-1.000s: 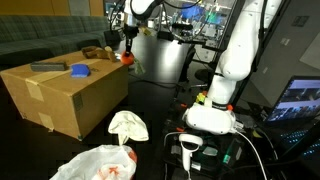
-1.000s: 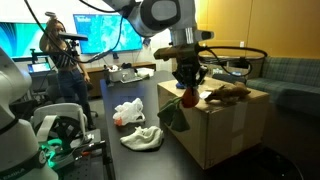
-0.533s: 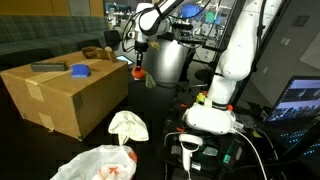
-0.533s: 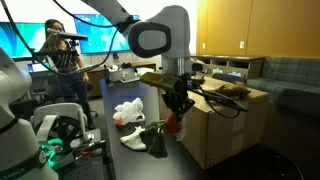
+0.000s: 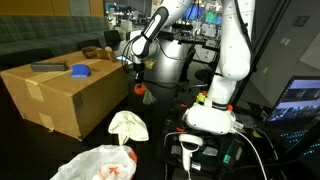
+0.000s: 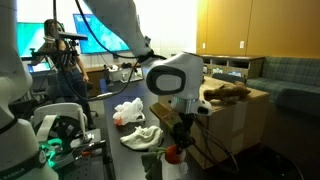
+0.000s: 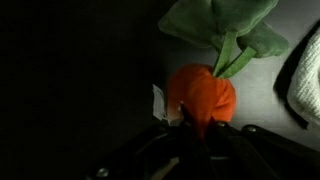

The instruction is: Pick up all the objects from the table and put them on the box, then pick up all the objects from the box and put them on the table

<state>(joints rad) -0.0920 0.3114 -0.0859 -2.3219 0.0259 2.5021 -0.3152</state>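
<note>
Compared with a second ago, the gripper (image 5: pixel 139 84) is no longer at the top edge of the box (image 5: pixel 70 95). It is now seen low beside the box, close over the bench (image 5: pixel 160 128). It is clamped on the orange-red item (image 7: pixel 203 97), whose green leaves (image 7: pixel 225 25) are in plain sight of the wrist camera. The same low pose is shown in an exterior view, with the gripper (image 6: pixel 171 148) and item (image 6: pixel 171 155) just beside the box wall (image 6: pixel 235 125).

From this it is judged that the box-to-bench half of the task is in hand and that this item is about to be set down. The blue pad (image 5: pixel 80 70), the dark bar (image 5: pixel 48 67) and the brown lump (image 5: pixel 97 51) are left on the box. The cloth (image 5: pixel 128 125) and the plastic bag (image 5: pixel 95 163) lie on the bench.

Whether the item already touches the bench cannot be told. The wrist view is mostly dark, so the fingertips are barely made out and the cloth (image 7: pixel 305 70) is cut off at the edge.
</note>
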